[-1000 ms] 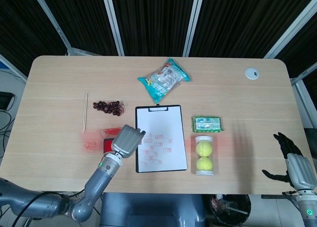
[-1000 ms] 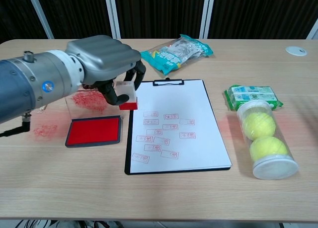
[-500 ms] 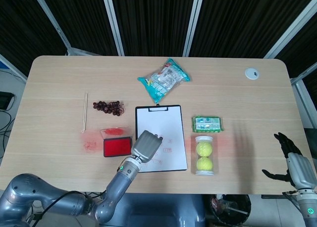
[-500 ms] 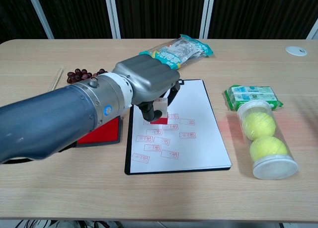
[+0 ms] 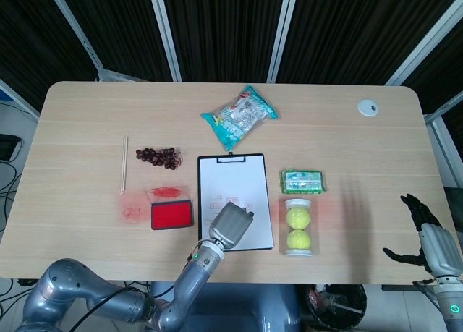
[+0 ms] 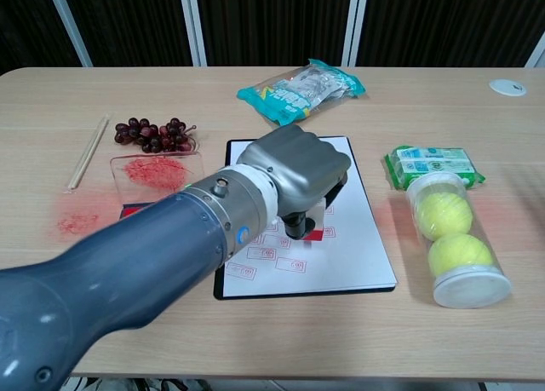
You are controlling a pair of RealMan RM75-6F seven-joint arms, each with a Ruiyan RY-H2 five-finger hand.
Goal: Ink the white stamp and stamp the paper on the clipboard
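Note:
My left hand point(image 6: 298, 175) hovers low over the lower right part of the paper point(image 6: 359, 256) on the black clipboard point(image 5: 231, 159). It grips the white stamp point(image 6: 312, 232), whose red face points down just above or on the sheet; I cannot tell if they touch. Several red stamp marks show on the paper beside the hand. In the head view the left hand point(image 5: 231, 224) hides the stamp. The red ink pad point(image 5: 172, 215) lies left of the clipboard. My right hand point(image 5: 425, 236) hovers open over the table's right front corner.
The ink pad's clear lid point(image 6: 156, 171) with red smears, grapes point(image 6: 153, 133) and a wooden stick point(image 6: 88, 151) lie to the left. A snack bag point(image 6: 302, 89) sits behind the clipboard. A green pack point(image 6: 430, 163) and a tennis ball tube point(image 6: 451, 238) stand right of it.
My left hand has carried the stamp rightwards from beside the ink pad across the paper to its lower right part. The right hand has stayed still.

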